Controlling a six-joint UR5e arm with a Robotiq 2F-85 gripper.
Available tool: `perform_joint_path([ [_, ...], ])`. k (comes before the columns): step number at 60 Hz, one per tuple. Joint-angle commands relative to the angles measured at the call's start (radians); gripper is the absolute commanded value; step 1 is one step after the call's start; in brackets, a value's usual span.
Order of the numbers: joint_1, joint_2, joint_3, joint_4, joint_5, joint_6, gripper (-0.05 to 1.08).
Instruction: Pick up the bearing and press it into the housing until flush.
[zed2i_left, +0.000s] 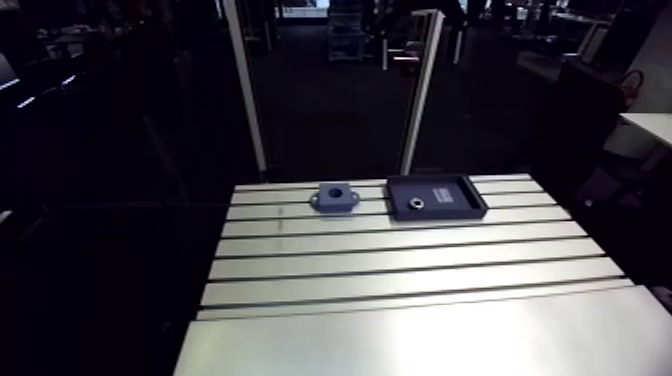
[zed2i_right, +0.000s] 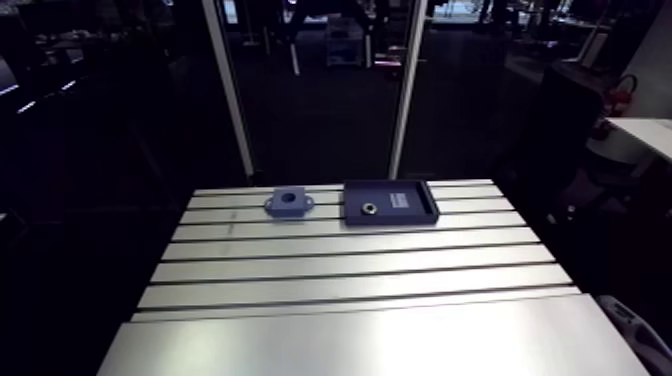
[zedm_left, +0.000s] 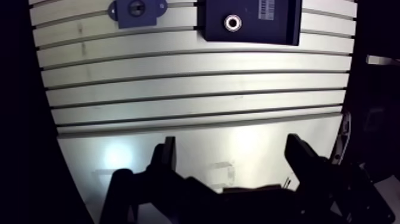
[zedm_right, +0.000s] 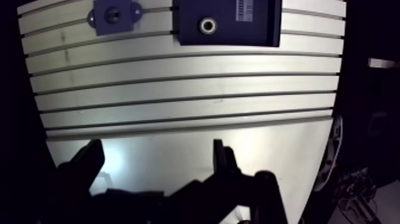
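Note:
A small silver ring bearing (zedm_left: 232, 23) lies in a dark blue tray (zedm_left: 280, 27) at the far end of the slotted table. Beside the tray stands the blue housing (zedm_left: 136, 10), a block with a round bore and two side lugs. In the arm view the bearing (zed2i_left: 415, 205) sits in the tray's (zed2i_left: 450, 197) near left corner and the housing (zed2i_left: 335, 197) is to its left. My gripper (zedm_left: 231, 152) hangs open over the smooth near part of the table, far short of both, with nothing between its fingers (zedm_left: 165, 156).
The aluminium table (zed2i_left: 400, 270) has several long slots running across it and a smooth plate (zed2i_left: 420, 340) at the near end. Two upright frame posts (zed2i_left: 420, 90) rise behind the far edge. A white label (zedm_left: 266, 5) sits inside the tray.

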Motion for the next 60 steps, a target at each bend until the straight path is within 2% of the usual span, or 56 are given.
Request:
perform_joint_path([
  [1, -0.032, 0.052, 0.025, -0.124, 0.002, -0.037, 0.0],
  [8, -0.042, 0.077, 0.038, -0.179, 0.006, -0.043, 0.0],
  [17, -0.062, 0.144, 0.049, -0.227, 0.012, -0.047, 0.01],
  [28, -0.074, 0.198, 0.051, -0.28, 0.017, -0.048, 0.01],
  [37, -0.083, 0.227, 0.065, -0.332, 0.019, -0.079, 0.01],
  [45, -0.1, 0.245, 0.088, -0.372, 0.044, -0.105, 0.01],
  [60, -0.118, 0.268, 0.118, -0.419, 0.058, -0.11, 0.0],
])
